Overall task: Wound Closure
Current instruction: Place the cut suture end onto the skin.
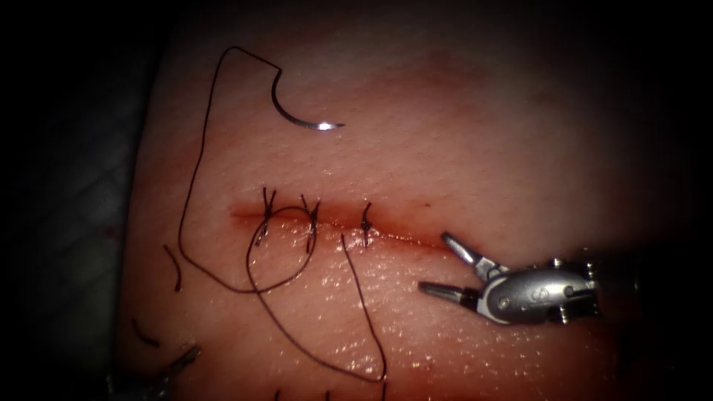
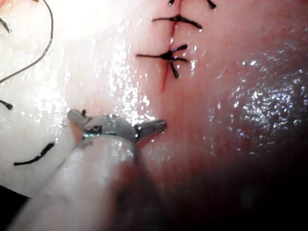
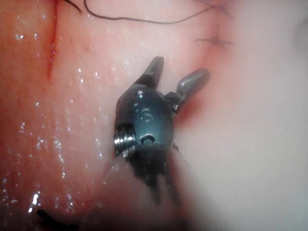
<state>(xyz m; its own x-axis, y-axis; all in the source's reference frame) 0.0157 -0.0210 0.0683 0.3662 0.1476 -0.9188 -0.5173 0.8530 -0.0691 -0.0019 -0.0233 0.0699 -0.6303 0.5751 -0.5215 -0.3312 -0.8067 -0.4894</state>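
Steel-grey, my right tool [image 1: 444,265] sits at the right of the frame with its jaws spread wide and nothing between them, one tip at the right end of the cut [image 1: 327,220]. My left tool [image 1: 180,362] peeks in at the lower left; I cannot tell its jaws. Loose on the tissue [image 1: 460,134] in the upper left lies the needle [image 1: 301,115], its dark thread [image 1: 194,171] looping down past three stitches [image 1: 310,219].
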